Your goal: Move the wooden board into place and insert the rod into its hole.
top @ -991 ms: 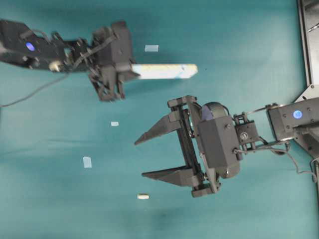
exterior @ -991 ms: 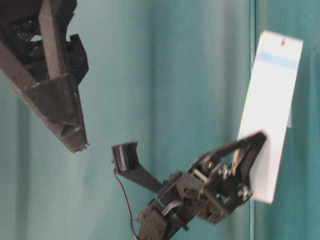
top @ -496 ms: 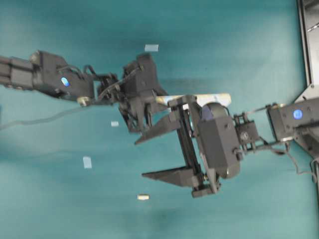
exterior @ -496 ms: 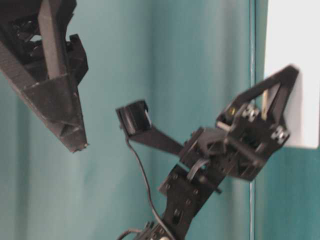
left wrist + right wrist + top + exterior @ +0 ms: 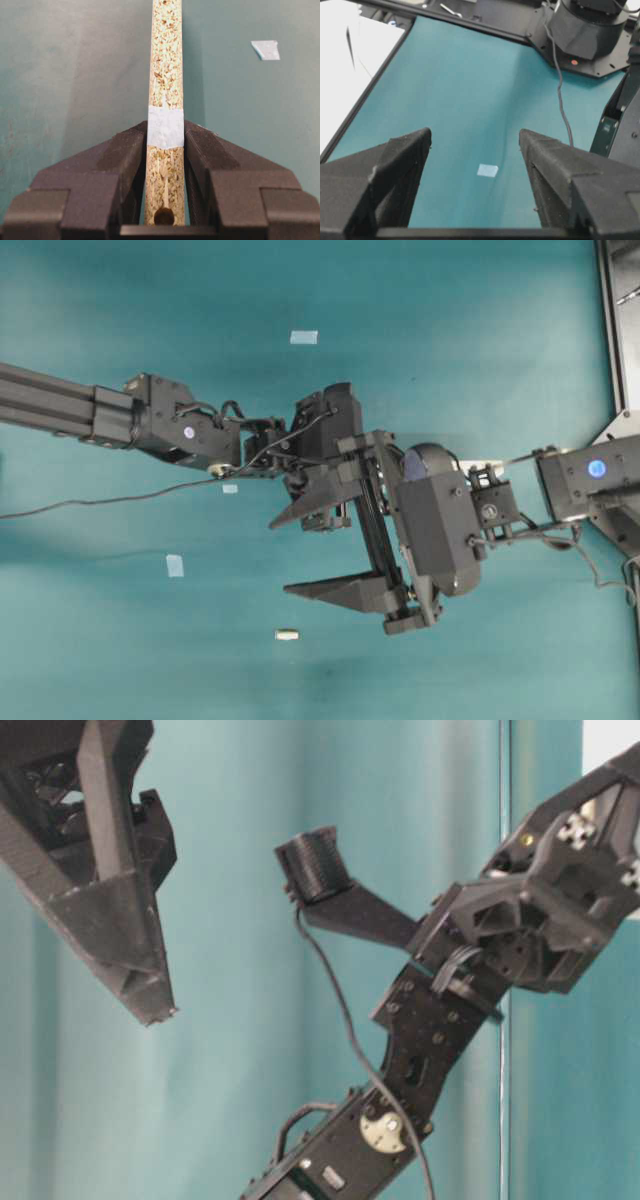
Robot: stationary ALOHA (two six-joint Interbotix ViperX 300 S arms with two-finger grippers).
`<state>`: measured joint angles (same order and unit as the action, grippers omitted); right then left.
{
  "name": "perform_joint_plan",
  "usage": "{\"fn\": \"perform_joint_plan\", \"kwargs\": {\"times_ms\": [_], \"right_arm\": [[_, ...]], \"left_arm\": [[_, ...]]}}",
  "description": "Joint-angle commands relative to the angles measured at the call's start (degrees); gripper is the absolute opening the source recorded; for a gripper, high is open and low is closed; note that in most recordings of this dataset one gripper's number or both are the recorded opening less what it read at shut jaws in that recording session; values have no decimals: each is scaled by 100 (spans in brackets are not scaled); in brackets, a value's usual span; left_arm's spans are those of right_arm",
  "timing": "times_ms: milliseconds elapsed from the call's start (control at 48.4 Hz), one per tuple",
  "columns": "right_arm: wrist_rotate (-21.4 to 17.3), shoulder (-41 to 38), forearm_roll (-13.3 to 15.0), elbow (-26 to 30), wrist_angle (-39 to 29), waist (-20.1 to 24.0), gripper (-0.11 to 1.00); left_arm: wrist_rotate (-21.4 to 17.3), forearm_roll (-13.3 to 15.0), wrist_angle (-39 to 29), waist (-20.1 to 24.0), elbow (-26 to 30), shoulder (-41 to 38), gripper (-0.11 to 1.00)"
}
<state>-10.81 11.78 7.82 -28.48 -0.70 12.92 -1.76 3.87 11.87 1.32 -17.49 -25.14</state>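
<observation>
The wooden board (image 5: 166, 65) stands on edge between the jaws of my left gripper (image 5: 165, 131), which is shut on it near the end with the pale-blue patch (image 5: 165, 127) and a dark hole (image 5: 163, 216). Overhead, the left gripper (image 5: 328, 438) sits mid-table, partly beneath the right gripper, and most of the board is hidden there. At table level a white corner of the board (image 5: 610, 735) shows top right. The rod (image 5: 287, 635), a tiny off-white peg, lies on the teal mat. My right gripper (image 5: 282, 558) hovers wide open with nothing between its fingers (image 5: 400, 160).
Small pale-blue tape squares lie on the mat (image 5: 304, 337), (image 5: 230, 488), (image 5: 175, 565); one shows between the right fingers (image 5: 487, 170). A black frame rail (image 5: 612, 320) runs along the right edge. A cable (image 5: 100, 502) trails from the left arm.
The left arm has carried the board rightward and toward the mat's middle, ending partly under the right gripper. The right gripper and the rod have stayed put.
</observation>
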Motion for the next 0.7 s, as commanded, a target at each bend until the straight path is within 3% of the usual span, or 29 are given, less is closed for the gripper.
{"fn": "perform_joint_plan", "kwargs": {"times_ms": [0,681], "right_arm": [[9,158,9,105,62,-18,81],[9,123,9,88,62,-18,81]], "left_arm": [[62,0,70,-18,185,44,21],[62,0,35,-176,650,-431,21]]}}
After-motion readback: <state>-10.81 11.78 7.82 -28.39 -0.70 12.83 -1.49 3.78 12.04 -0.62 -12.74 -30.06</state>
